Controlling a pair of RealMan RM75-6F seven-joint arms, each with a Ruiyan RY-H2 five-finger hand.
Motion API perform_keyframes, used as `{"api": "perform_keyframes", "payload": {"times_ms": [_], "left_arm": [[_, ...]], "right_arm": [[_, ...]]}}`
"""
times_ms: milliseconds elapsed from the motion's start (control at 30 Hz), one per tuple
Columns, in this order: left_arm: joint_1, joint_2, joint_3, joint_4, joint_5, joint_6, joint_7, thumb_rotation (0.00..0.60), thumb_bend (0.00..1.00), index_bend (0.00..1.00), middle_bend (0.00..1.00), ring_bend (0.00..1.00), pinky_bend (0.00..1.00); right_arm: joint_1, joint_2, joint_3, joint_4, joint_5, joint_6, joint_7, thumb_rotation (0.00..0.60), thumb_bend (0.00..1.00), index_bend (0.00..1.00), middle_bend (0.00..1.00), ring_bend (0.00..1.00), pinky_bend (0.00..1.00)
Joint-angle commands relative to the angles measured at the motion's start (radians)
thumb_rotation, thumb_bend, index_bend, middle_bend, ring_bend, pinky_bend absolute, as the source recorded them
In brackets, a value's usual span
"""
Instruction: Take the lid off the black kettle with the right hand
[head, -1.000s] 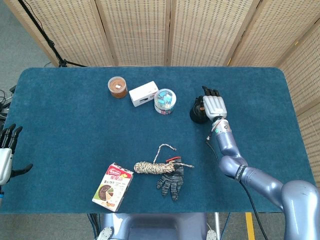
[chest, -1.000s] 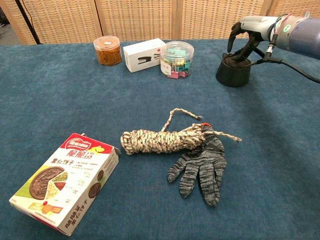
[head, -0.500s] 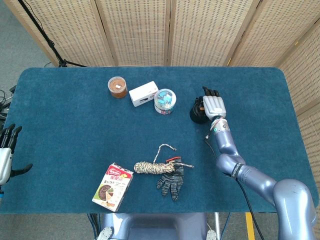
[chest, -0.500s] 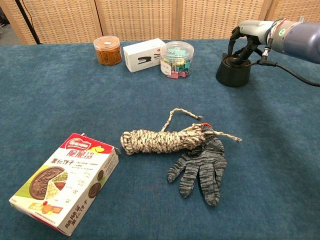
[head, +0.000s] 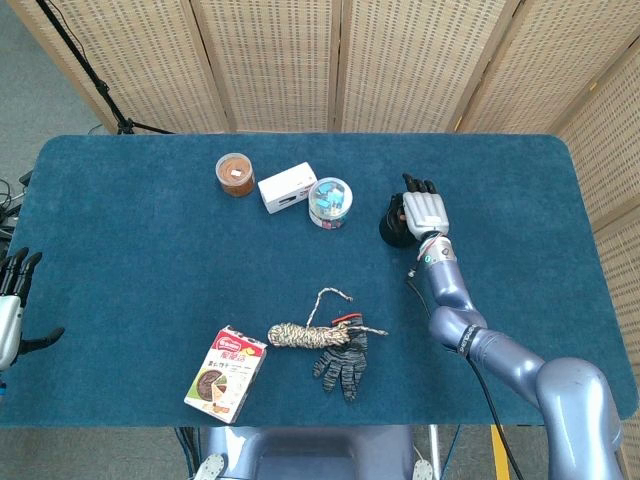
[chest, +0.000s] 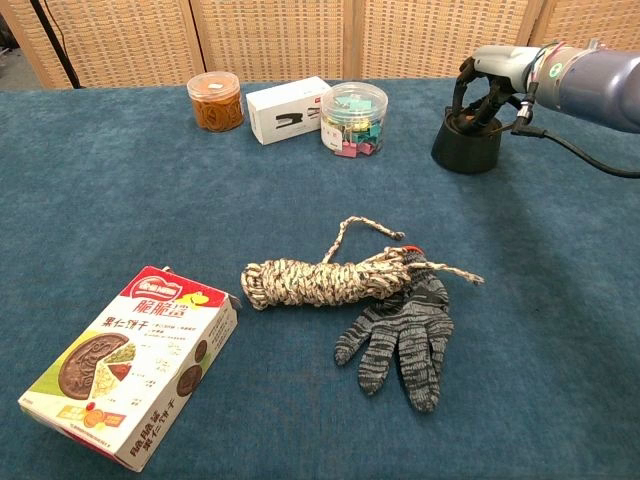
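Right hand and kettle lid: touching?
Touching. In the chest view the right hand reaches down over the kettle, and its fingers close onto the lid with no gap visible. The head view hides the contact.

one black kettle, two round tubs, two boxes, one rope coil, one glove

Printing showed only on the snack box lying at the near left of the desk: Chinese characters ran across its red and white face beside a picture of a round brown cake, the largest characters clear enough to read. The white box carried no legible words.
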Motion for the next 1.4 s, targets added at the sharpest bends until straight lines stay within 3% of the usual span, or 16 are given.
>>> {"api": "perform_keyframes", "payload": {"times_ms": [33,733,1400], "left_arm": [[0.0,0.0,0.0,0.0,0.001,0.0,-0.001,0.6,0.05,0.0,0.0,0.0,0.0],[-0.001,0.001,0.0,-0.001,-0.001,-0.001,-0.004,0.6,0.05,0.0,0.0,0.0,0.0],[0.0,0.003,0.001,-0.002,-0.002,-0.002,-0.01,0.6,0.05,0.0,0.0,0.0,0.0]], "right_arm": [[0.002,-0.004,0.0,0.007,0.003,-0.003,-0.002,0.6,0.4,0.45,0.0,0.0,0.0],[0.01,-0.028,0.003,0.084,0.023,-0.027,-0.017,0.6,0.41,0.5,0.0,0.0,0.0],[-0.001,-0.006,0.026,0.042,-0.013,0.017,0.008,0.6,0.43,0.6,0.0,0.0,0.0]]}}
